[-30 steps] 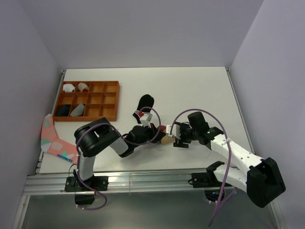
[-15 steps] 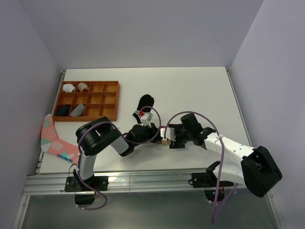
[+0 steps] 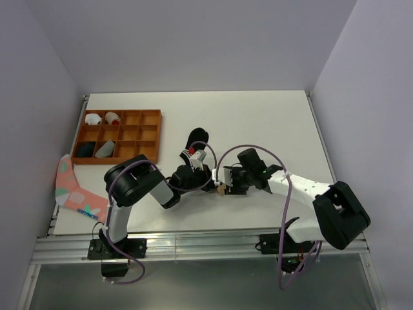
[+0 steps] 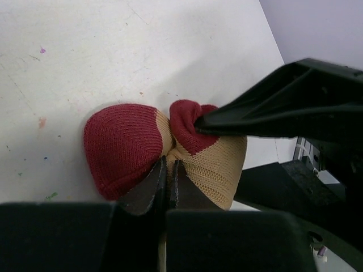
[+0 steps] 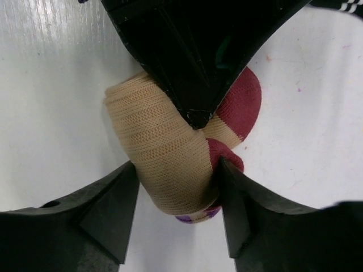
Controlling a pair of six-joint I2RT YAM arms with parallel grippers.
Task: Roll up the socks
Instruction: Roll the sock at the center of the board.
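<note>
We are working at the near middle of the white surface (image 3: pixel 258 123), where both arms are meeting over the tan sock (image 5: pixel 159 141). The sock is lying bunched into a short, fat roll, with its maroon toe bulging out on one side and a maroon patch folded into the middle. A bit of purple is showing at the underside of the roll in the right wrist view.

Our left gripper (image 4: pixel 168 170) is clenched almost fully, its two tips pinching a fold of the tan sock right where the maroon toe is meeting the tan knit. Our right gripper (image 5: pixel 177 164) is coming in from the opposite side and grasping the same roll. The tan bundle is sitting between its two fingers and touching both. In the left wrist view, one of those fingers is pressing its tip against the maroon patch.

The black sock (image 3: pixel 197 137) is lying flat on the surface just behind the left gripper, apart from the roll. Its striped cuff is at the near end, and neither gripper is touching it.

At the far left of the surface, a brown tray (image 3: pixel 139 111) with compartments is holding small bundles (image 3: pixel 93 118) in its back-left cells and two more in a nearer row. A pink sock (image 3: pixel 72 186) is draping over the left edge of the surface, just in front of the tray.
</note>
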